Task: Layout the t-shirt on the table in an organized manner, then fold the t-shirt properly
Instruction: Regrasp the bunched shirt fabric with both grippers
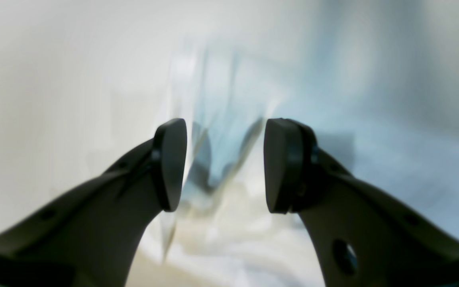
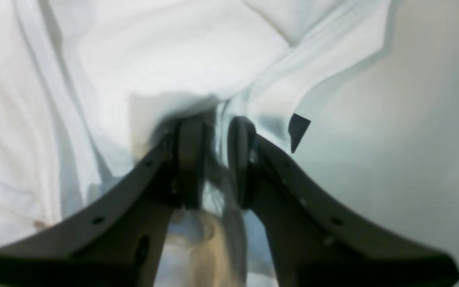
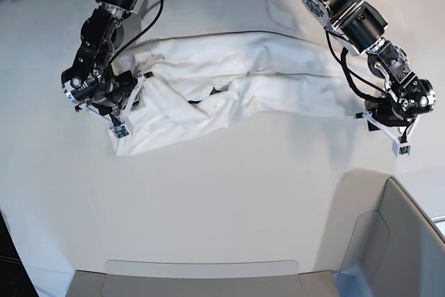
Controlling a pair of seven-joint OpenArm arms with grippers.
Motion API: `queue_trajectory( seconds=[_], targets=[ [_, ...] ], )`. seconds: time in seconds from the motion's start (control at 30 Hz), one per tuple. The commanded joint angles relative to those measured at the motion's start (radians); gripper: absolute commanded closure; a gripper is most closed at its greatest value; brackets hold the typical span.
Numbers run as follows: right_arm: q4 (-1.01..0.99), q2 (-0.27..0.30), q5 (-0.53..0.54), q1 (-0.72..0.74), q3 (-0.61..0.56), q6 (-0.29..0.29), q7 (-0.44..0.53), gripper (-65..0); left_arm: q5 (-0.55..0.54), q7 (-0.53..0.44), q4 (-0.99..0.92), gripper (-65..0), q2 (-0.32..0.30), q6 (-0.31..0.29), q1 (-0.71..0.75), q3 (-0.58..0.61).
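- The t-shirt (image 3: 229, 99) lies crumpled across the upper middle of the desk (image 3: 222, 206), its long axis running left to right between the arms.
- The right gripper (image 2: 215, 159), at frame left in the base view, has its jaws clenched on a cloth fold.
- The left gripper (image 1: 224, 165), at the shirt's right end, has its jaws released, with blurred cloth beyond them.
- Only the right wrist view shows the pinch; only the base view shows the whole garment.

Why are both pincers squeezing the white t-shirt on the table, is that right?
Not quite. Only the right pincer is squeezing the white t-shirt; the right wrist view shows cloth pinched between its pads. The left pincer is open with nothing between its pads, as the left wrist view shows. The shirt does lie on the table.
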Motion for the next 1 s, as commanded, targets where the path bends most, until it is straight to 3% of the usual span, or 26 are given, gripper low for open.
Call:
queue_trajectory(
  seconds=[0.0,0.23,0.53,0.67,0.8,0.97],
  targets=[
    [-0.002,0.011,-0.026,0.02,-0.004,0.011,-0.021,-14.8,-0.001,-0.027,0.014,-30.4,-0.011,-0.001,-0.018,0.003],
    [-0.004,0.045,-0.028,0.058,-0.004,0.011,-0.009,-14.8,0.0,-0.06,0.014,-30.4,-0.033,-0.001,-0.011,-0.009],
    [0.05,0.051,-0.028,-0.046,-0.004,0.011,0.112,-14.3,-0.003,-0.061,0.016,-30.5,-0.114,-0.001,0.043,-0.227],
    [0.062,0.047,-0.028,-0.06,-0.004,0.011,0.117,-14.3,-0.003,-0.014,0.016,-30.9,-0.14,-0.001,0.072,-0.253],
    [0.058,0.045,-0.028,-0.06,-0.007,0.011,0.117,-14.3,-0.003,0.089,0.014,-35.6,-0.186,-0.001,0.075,-0.246],
    [0.056,0.048,-0.028,-0.061,-0.053,0.011,0.117,-14.3,-0.023,0.103,0.014,-41.6,-0.228,-0.001,0.077,-0.2]
  ],
)
